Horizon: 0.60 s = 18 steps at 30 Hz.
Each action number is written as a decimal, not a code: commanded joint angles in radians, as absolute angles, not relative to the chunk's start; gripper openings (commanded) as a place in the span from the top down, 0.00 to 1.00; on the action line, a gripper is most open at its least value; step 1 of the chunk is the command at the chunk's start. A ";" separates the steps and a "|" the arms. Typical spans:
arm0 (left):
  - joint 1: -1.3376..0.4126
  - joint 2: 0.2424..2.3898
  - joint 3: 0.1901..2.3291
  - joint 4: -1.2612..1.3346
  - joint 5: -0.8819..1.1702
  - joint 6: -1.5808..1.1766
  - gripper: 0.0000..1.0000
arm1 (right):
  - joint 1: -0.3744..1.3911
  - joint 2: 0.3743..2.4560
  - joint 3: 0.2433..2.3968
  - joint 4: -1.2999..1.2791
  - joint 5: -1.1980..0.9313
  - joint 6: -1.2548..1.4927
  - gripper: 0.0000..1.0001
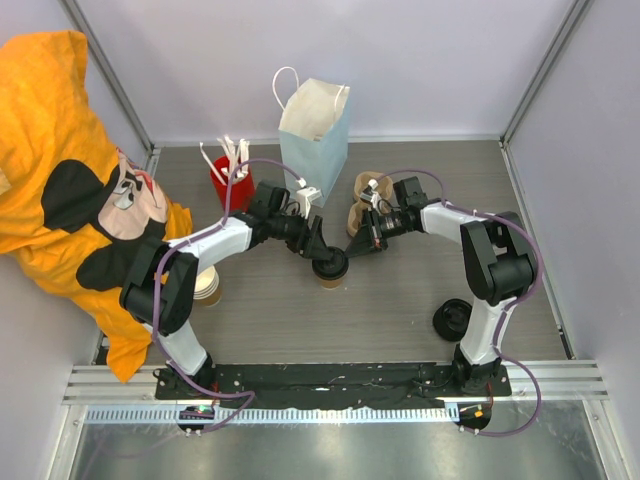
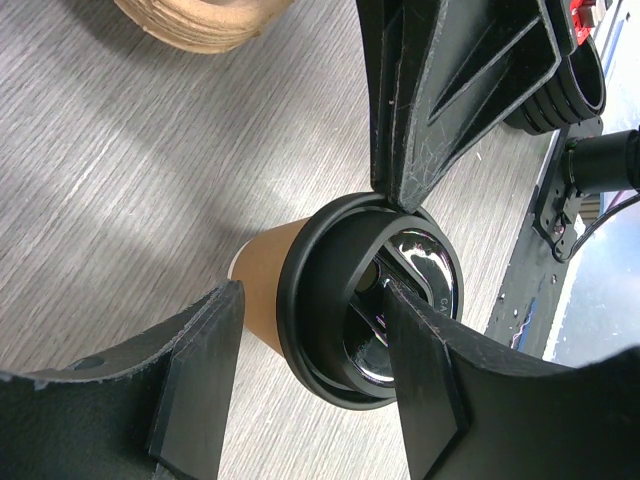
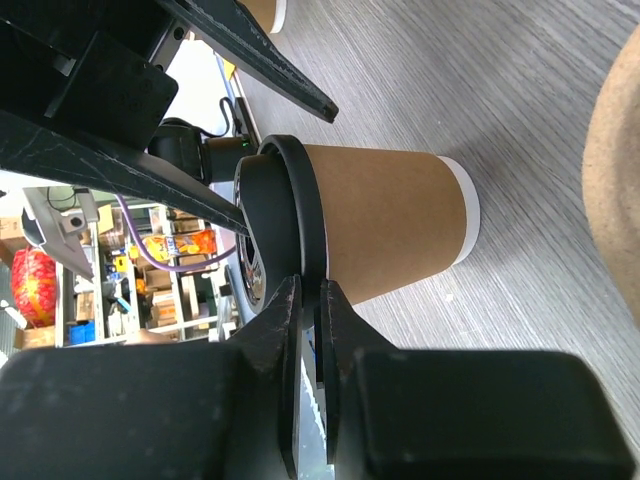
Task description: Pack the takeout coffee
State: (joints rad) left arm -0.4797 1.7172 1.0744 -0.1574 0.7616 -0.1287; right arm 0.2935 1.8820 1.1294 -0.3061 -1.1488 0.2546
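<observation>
- the takeout coffee [image 1: 330, 268] stands upright on the table [image 1: 400, 330], in front of the pale blue bag [image 1: 315, 135], between both arms
- left gripper [image 2: 310, 330] is spread around the cup, fingers either side of the black lid [image 2: 330, 300]
- right gripper [image 3: 310, 330] is pinching the lid's rim, fingers nearly pressed together

The grey wood-grain surface [image 1: 400, 320] carries the takeout coffee [image 1: 330, 268], a pale blue paper bag [image 1: 314, 140] (standing upright), a red holder [image 1: 231, 184], stacked cups [image 1: 206, 286] and loose black lids [image 1: 452, 320].
</observation>
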 commanded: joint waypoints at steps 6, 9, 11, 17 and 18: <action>-0.494 1.758 1.052 -0.259 0.667 -0.058 0.39 | 0.302 1.905 1.112 -0.256 -1.105 0.256 0.95; -0.495 1.764 1.048 -0.273 0.647 -0.045 0.39 | 0.311 1.898 1.108 -0.270 -1.055 0.227 0.95; -0.495 1.766 1.045 -0.278 0.637 -0.038 0.39 | 0.324 1.891 1.111 -0.293 -1.028 0.209 0.94; -0.495 1.764 1.035 -0.284 0.623 -0.022 0.39 | 0.365 1.868 1.114 -0.351 -0.887 0.138 0.93; -0.495 1.761 1.034 -0.287 0.614 -0.018 0.39 | 0.370 1.862 1.112 -0.362 -0.855 0.126 0.91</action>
State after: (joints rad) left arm -0.4805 1.7172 1.0744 -0.1715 0.7597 -0.1120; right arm 0.3092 1.8683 1.1259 -0.3050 -1.1015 0.2420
